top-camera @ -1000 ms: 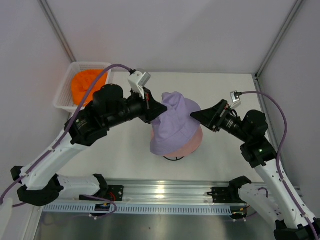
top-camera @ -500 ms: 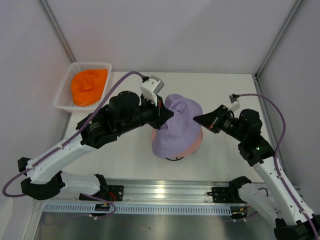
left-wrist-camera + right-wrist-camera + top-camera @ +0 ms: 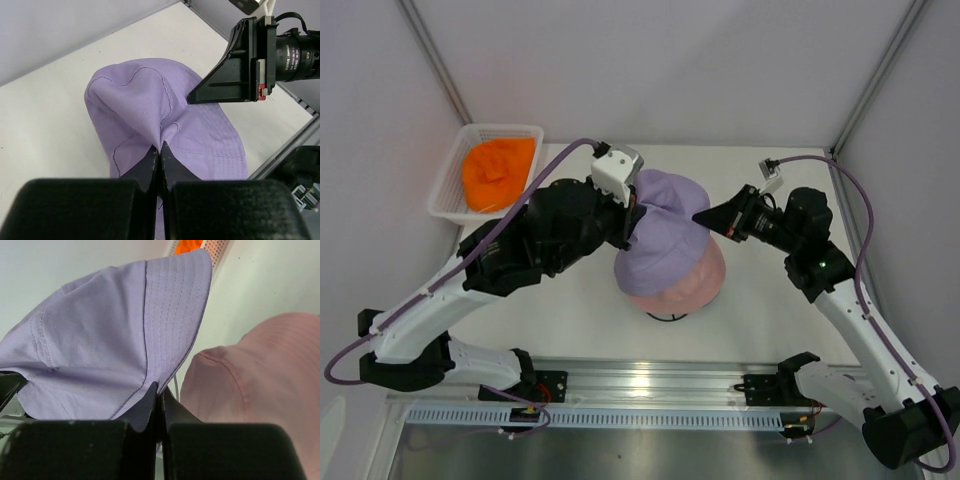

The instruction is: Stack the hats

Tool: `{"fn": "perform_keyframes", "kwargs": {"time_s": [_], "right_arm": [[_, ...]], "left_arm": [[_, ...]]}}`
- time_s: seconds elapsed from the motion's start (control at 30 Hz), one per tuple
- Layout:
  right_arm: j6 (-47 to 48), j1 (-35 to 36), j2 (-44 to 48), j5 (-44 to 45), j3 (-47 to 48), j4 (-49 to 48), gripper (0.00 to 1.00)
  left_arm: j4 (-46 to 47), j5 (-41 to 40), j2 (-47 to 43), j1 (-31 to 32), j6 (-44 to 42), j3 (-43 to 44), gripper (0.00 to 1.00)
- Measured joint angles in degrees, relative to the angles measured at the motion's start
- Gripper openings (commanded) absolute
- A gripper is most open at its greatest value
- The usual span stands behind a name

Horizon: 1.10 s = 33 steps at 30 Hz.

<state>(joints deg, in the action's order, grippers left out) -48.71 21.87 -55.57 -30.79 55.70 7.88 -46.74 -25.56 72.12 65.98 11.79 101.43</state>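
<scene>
Mid desk (image 3: pixel 760 300): lavender hat (image 3: pixel 665 240) held up above pink hat (image 3: pixel 692 288), pink rim showing at near side; orange hat (image 3: pixel 498 172) apart in basket (image 3: pixel 445 187), far-L corner. L claw (image 3: pixel 160 148) pinched shut on lavender crown fabric, R claw (image 3: pixel 158 391) shut on its brim, opp. side.

The white table (image 3: pixel 760 300) carries three things. A white mesh basket (image 3: pixel 500 127) sits in the far left corner of the surface. A thin black wire stand (image 3: pixel 668 317) stands near the middle, toward the near edge, only its lowest part showing. An aluminium rail (image 3: pixel 650 378) runs along the near edge.
</scene>
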Motion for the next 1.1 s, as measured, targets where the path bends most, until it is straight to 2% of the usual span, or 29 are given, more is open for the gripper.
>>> {"fn": "perform_keyframes", "kwargs": {"time_s": [0.23,0.53,0.63,0.77,0.83,0.87,0.9,0.97,1.0,1.03,1.1], "right_arm": [[2.7,0.1,-1.9,-0.7,1.4,-1.3,0.00],[7.9,0.0,-3.1,2.4,-2.5,4.8,0.00],[9.4,0.0,-2.7,3.6,-4.5,7.9,0.00],[10.7,0.0,0.5,5.4,-6.8,9.9,0.00],[11.5,-0.1,3.1,6.5,-8.0,10.4,0.00],[11.8,-0.2,4.4,7.0,-8.5,10.9,0.00],[12.3,-0.2,5.6,7.6,-8.9,11.4,0.00],[12.8,-0.4,7.2,8.2,-9.4,11.9,0.00],[13.0,-0.6,8.0,8.5,-9.6,12.0,0.00],[13.2,-0.8,8.5,8.7,-9.9,12.0,0.00],[13.4,-1.4,9.8,8.6,-11.5,11.6,0.00]], "left_arm": [[-0.5,-3.1,0.3,0.7,-2.0,0.5,0.01],[1.6,-2.7,1.1,1.0,0.3,-10.4,0.03],[2.0,-1.5,1.9,1.9,1.3,-12.7,0.16],[4.2,-0.6,1.8,2.7,2.4,-15.8,0.24],[5.5,-0.1,1.8,2.7,2.9,-16.9,0.33],[6.0,0.3,1.8,2.7,3.2,-17.3,0.39],[6.4,0.5,1.8,2.7,3.4,-17.6,0.59],[7.5,1.0,1.7,2.7,4.0,-18.4,0.78],[7.9,1.1,1.7,2.7,4.7,-18.8,0.92],[8.3,1.1,1.5,2.7,5.4,-19.4,0.97],[8.7,0.7,0.9,2.7,7.1,-20.5,0.99]]}}
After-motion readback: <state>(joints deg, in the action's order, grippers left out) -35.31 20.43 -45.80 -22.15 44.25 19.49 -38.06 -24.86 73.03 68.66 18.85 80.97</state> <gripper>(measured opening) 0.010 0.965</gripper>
